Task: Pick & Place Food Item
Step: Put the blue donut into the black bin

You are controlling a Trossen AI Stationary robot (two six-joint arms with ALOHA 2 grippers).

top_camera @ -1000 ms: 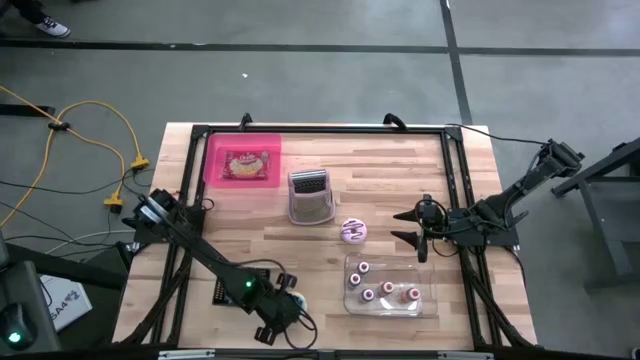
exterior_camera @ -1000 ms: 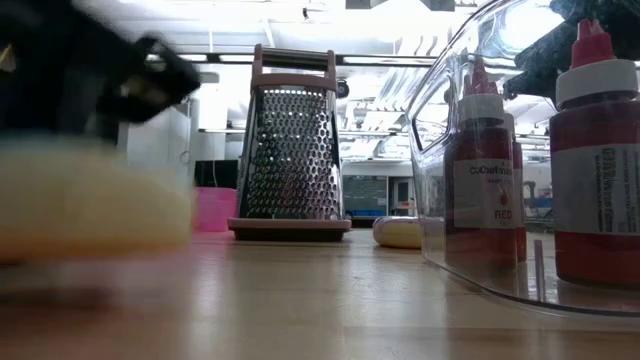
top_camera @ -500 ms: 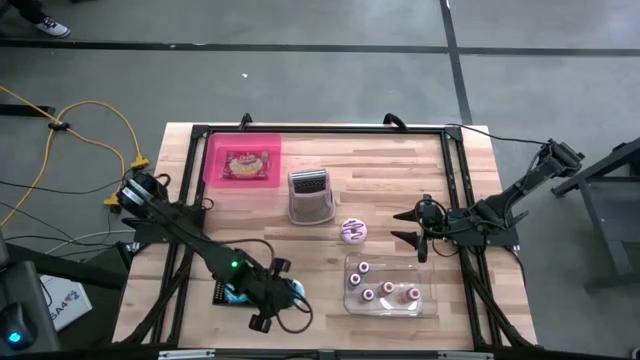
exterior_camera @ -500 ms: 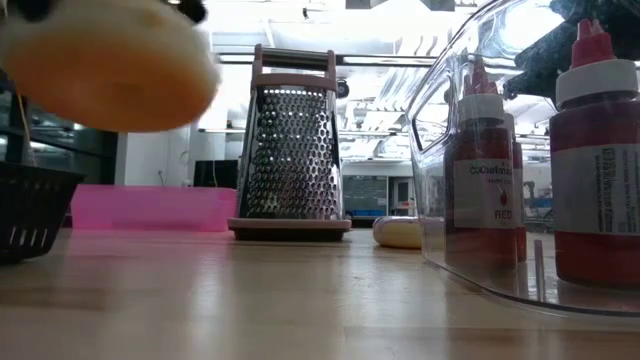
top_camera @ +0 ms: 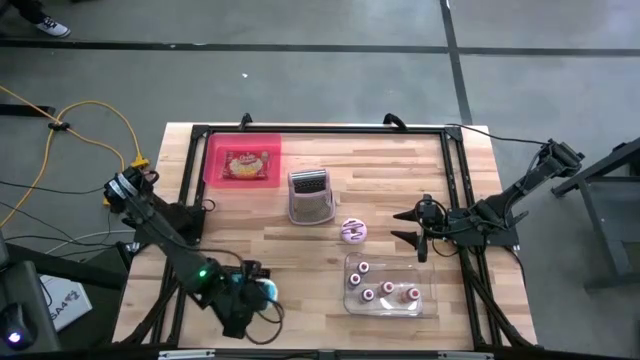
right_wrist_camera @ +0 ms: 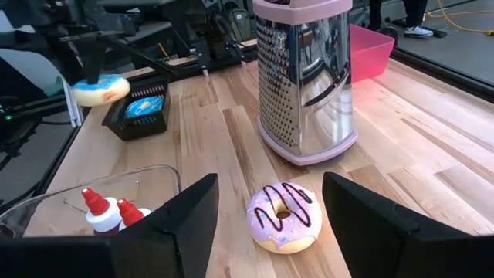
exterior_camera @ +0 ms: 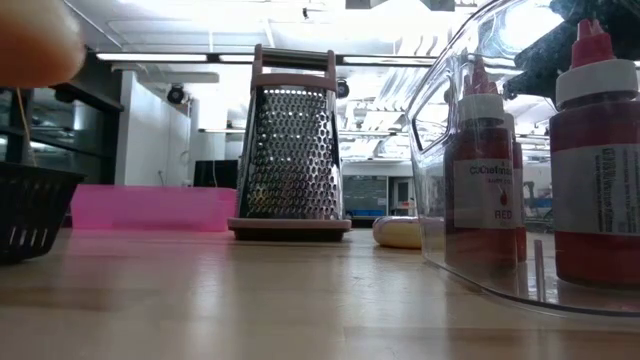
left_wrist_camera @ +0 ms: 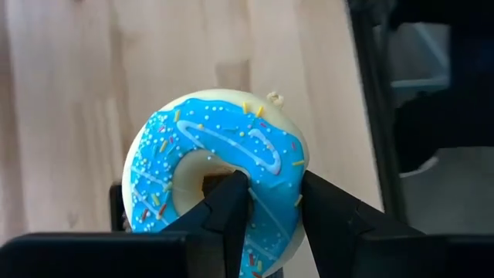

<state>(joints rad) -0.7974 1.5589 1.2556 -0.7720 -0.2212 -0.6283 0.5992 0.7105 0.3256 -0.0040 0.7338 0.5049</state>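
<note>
Left gripper [left_wrist_camera: 266, 202] clamped on blue donut [left_wrist_camera: 220, 170]; a blue packet inside black basket [right_wrist_camera: 143, 113].

The surface [top_camera: 400, 170] is showing pale, matt wood planks with visible grain. The box grater [right_wrist_camera: 305, 77] is gleaming as perforated polished metal with a pink plastic rim. The blue-frosted donut [left_wrist_camera: 220, 177] is looking glossy, dotted with sprinkles. The clear bin [exterior_camera: 450, 150] is shining like smooth transparent plastic. The pink tray [exterior_camera: 150, 208] is looking like translucent plastic.
</note>
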